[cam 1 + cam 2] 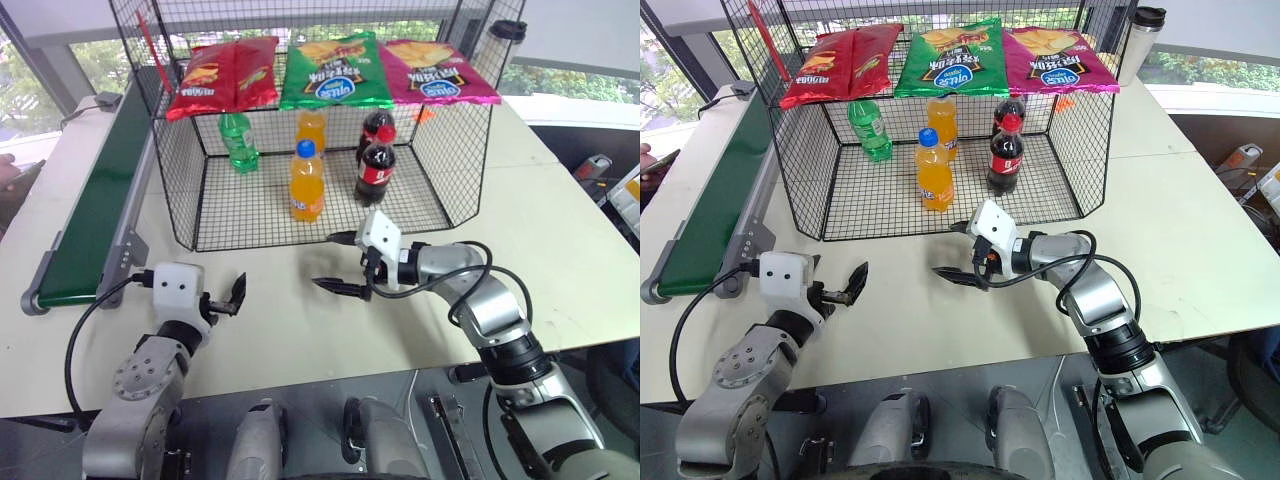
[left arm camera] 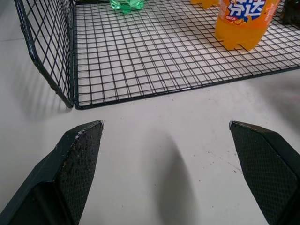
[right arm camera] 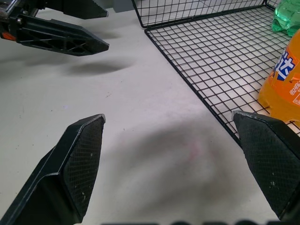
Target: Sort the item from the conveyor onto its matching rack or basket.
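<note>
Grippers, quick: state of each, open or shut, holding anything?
Left gripper: open, holding nothing, over the table.
Right gripper: open, holding nothing, just in front of the wire cage.

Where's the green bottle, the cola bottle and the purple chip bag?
green bottle point(image 1: 238, 142), left eye view, label.
cola bottle point(image 1: 375, 172), left eye view, red label.
purple chip bag point(image 1: 436, 72), left eye view, front.

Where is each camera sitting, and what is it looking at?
Left eye view: on the head, looking down at the table, the black wire cage and both arms.
Right eye view: beside it, showing the same scene and the conveyor.
Left wrist view: on the left wrist, facing the cage front past the open left gripper.
Right wrist view: on the right wrist, past the open right gripper.
Both wrist views share the orange bottle.
</note>
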`<state>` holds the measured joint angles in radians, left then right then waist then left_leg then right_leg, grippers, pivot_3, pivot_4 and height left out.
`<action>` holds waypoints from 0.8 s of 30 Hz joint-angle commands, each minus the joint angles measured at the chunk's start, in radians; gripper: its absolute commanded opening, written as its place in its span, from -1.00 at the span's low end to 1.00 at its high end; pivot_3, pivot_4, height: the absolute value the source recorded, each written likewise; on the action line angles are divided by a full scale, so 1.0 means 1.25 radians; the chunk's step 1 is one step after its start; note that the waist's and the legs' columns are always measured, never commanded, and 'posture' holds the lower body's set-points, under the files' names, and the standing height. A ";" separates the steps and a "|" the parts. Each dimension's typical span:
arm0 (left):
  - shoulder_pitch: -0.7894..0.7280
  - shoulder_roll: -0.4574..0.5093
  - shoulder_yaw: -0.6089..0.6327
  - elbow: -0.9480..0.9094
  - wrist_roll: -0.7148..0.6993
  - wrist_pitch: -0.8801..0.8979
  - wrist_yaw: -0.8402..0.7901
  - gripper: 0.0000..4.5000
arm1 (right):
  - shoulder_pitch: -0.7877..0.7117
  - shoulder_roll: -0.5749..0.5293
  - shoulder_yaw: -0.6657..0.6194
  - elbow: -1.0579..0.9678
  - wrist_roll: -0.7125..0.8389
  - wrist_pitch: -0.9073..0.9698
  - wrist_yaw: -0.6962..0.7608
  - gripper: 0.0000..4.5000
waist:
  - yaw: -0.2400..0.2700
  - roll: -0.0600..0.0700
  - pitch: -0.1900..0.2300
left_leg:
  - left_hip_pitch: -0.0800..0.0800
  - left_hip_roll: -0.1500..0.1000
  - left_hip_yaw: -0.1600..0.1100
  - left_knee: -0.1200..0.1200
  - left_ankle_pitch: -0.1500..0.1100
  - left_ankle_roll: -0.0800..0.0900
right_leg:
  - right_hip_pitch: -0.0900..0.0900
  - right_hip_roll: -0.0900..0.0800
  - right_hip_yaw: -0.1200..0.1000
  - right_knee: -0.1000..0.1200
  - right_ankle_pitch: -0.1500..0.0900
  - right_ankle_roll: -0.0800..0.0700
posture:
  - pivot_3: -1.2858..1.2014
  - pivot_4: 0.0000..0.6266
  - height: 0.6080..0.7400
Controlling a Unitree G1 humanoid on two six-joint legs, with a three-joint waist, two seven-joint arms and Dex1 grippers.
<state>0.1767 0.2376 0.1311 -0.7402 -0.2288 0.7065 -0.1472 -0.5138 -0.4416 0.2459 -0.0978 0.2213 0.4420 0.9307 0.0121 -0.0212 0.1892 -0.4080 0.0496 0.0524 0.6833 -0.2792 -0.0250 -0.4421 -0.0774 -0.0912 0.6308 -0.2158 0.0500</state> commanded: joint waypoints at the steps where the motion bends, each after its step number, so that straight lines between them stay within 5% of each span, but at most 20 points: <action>1: -0.001 0.001 0.002 -0.036 -0.001 -0.028 -0.001 0.99 | -0.007 0.000 -0.013 -0.028 0.015 -0.010 0.004 1.00 | 0.000 0.000 0.000 | 0.000 0.000 0.000 0.000 0.000 0.000 | 0.000 0.000 0.000 0.000 0.000 0.000 | 0.03 -0.52 1.00; 24: -0.006 0.006 -0.003 -0.033 0.003 -0.027 -0.001 0.99 | -0.014 0.003 -0.013 -0.059 0.021 0.028 -0.005 1.00 | 0.000 0.000 0.000 | 0.000 0.000 0.000 0.000 0.000 0.000 | 0.000 0.000 0.000 0.000 0.000 0.000 | 0.03 -0.52 1.00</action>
<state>0.1740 0.2368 0.1305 -0.7413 -0.2287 0.6890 -0.1481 -0.5138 -0.4407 0.2459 -0.1243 0.2249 0.4780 0.9268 0.0121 -0.0212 0.1892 -0.4079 0.0496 0.0524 0.6833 -0.2792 -0.0250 -0.4421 -0.0774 -0.0912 0.6308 -0.2158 0.0499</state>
